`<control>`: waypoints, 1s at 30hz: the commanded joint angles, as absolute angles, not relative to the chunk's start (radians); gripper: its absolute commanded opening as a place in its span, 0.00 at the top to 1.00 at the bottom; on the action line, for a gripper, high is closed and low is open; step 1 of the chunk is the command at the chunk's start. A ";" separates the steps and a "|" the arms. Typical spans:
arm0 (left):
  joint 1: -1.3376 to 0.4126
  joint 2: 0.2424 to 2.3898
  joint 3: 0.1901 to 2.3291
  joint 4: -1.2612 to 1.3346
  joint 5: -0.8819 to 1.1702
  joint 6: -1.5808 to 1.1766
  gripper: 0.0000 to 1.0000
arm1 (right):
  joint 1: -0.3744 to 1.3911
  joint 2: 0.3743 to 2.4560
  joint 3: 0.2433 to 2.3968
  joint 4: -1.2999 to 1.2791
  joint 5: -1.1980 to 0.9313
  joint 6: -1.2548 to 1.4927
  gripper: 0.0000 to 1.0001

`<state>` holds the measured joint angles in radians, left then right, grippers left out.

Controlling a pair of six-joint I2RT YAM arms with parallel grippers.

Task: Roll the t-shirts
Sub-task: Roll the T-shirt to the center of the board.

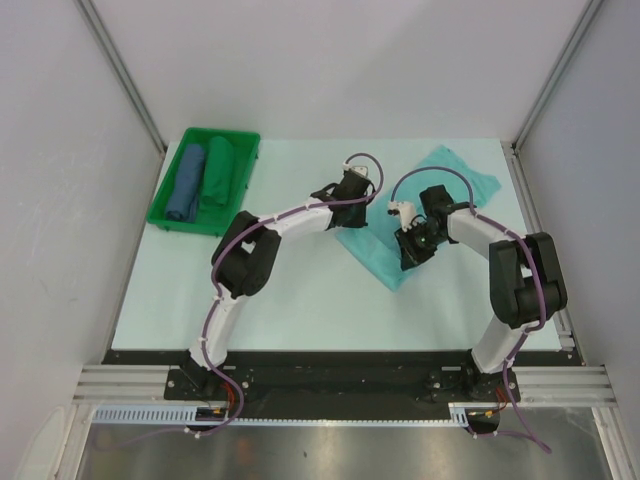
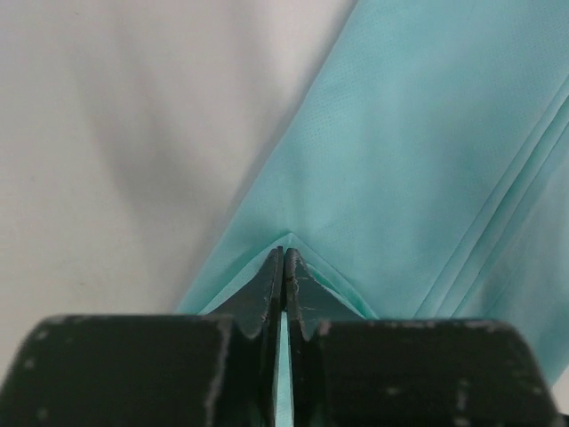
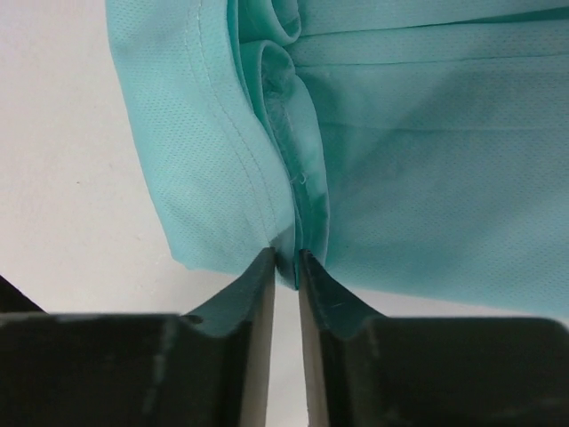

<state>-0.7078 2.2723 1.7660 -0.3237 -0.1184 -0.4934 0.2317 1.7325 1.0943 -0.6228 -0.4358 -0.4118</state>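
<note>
Pinching the t-shirt (image 1: pixel 462 172), which lies flat well right of the tray (image 1: pixel 185 227), we show the left gripper (image 2: pixel 284 253) nipped on a fold edge and the right gripper (image 3: pixel 284 258) on a stitched hem. We judge the cloth light, thin and limp; edges grip best.

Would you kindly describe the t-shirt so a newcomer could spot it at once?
On the pale table, look right of centre, where both arms' fingers pinch cloth. That folded t-shirt is light turquoise, unlike the dark green roll and blue roll in the green tray.
</note>
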 commanded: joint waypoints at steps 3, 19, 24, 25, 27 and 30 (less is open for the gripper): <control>-0.715 2.252 1.813 -0.330 -0.161 -0.499 1.00 | 0.216 1.700 1.104 -0.606 -0.431 -0.403 0.85; -0.713 2.258 1.890 -0.367 -0.284 -0.514 1.00 | 0.201 1.673 1.103 -0.574 -0.328 -0.387 0.95; -0.713 2.292 1.920 -0.351 -0.276 -0.514 1.00 | 0.189 1.709 1.094 -0.560 -0.304 -0.374 0.96; -0.713 2.296 1.925 -0.350 -0.273 -0.514 1.00 | 0.189 1.715 1.091 -0.557 -0.302 -0.374 0.95; -0.713 2.313 1.934 -0.348 -0.264 -0.514 1.00 | 0.190 1.733 1.078 -0.546 -0.301 -0.368 0.96; -0.713 2.330 1.936 -0.348 -0.255 -0.518 1.00 | 0.190 1.759 1.060 -0.535 -0.293 -0.359 0.96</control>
